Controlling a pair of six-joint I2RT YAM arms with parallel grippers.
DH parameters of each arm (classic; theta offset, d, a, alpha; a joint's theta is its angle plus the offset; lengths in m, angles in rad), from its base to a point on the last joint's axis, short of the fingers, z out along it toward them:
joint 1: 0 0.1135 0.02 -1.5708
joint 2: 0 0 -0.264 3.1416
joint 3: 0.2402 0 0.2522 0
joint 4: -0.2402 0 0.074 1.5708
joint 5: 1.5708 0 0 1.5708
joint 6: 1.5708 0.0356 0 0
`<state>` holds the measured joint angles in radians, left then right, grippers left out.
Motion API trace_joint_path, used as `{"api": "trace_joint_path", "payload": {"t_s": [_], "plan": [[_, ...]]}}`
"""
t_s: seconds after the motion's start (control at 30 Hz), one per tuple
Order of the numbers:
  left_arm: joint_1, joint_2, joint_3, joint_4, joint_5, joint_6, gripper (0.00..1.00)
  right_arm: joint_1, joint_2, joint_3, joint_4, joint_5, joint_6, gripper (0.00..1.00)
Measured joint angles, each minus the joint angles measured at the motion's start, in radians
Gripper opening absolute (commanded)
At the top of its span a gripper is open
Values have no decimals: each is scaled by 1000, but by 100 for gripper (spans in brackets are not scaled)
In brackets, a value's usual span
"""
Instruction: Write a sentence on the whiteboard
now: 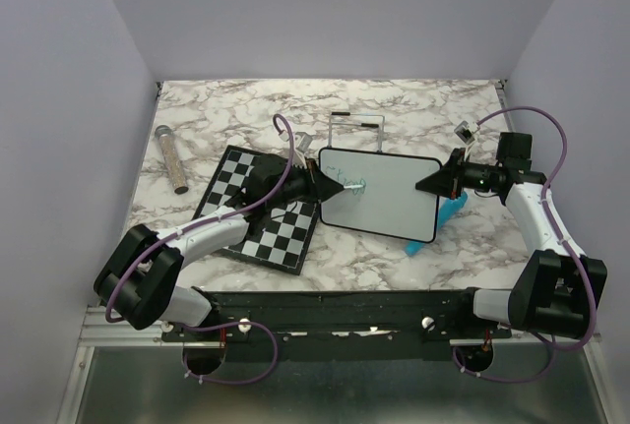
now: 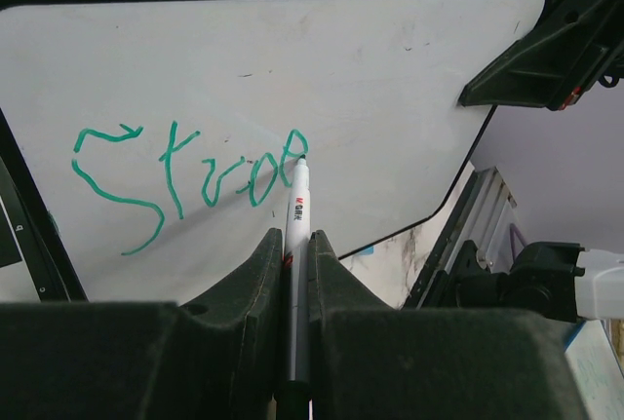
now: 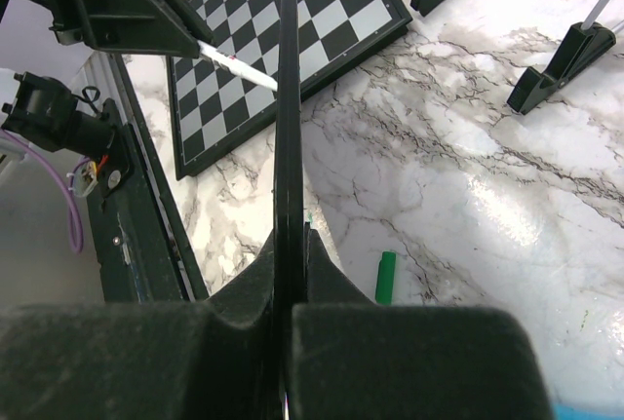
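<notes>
Left fingers point(image 2: 268, 264) pinch a marker point(image 2: 297, 201), barrel clamped between the pads, tip touching the whiteboard point(image 2: 370, 69). Tip sits at the right end of the sentence point(image 2: 185, 181): one line of teal-green lettering, reads roughly "Stro" plus one unclear letter. Rest of the board face is blank apart from a few faint specks.

Right fingers point(image 3: 317, 269) are pressed onto the whiteboard's right edge, seen edge-on in the right wrist view. That side is raised off the bench point(image 1: 394, 257), and marble shows under it.

Top view: whiteboard sits mid-bench between the two arms, just right of the chessboard point(image 1: 261, 210), and their near corners look to be touching. A blue piece point(image 1: 440, 219) pokes out beneath the board's near-right corner. A green cap point(image 3: 387, 277) lies on the bench under the raised side. Clear tube point(image 1: 172, 158) is far left, well apart; a wire stand point(image 1: 356, 129) is just behind the board.
</notes>
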<state>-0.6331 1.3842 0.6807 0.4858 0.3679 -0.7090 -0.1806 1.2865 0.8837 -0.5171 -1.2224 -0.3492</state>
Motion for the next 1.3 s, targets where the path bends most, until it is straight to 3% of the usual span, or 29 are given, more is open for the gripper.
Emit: {"api": "trace_joint_path", "payload": {"t_s": [0.97, 1.3], "plan": [[6, 20, 0, -5, 40, -5, 0, 0, 0, 0, 0, 0, 0, 1], [6, 29, 0, -83, 77, 32, 0, 0, 0, 0, 0, 0, 0, 0]]}}
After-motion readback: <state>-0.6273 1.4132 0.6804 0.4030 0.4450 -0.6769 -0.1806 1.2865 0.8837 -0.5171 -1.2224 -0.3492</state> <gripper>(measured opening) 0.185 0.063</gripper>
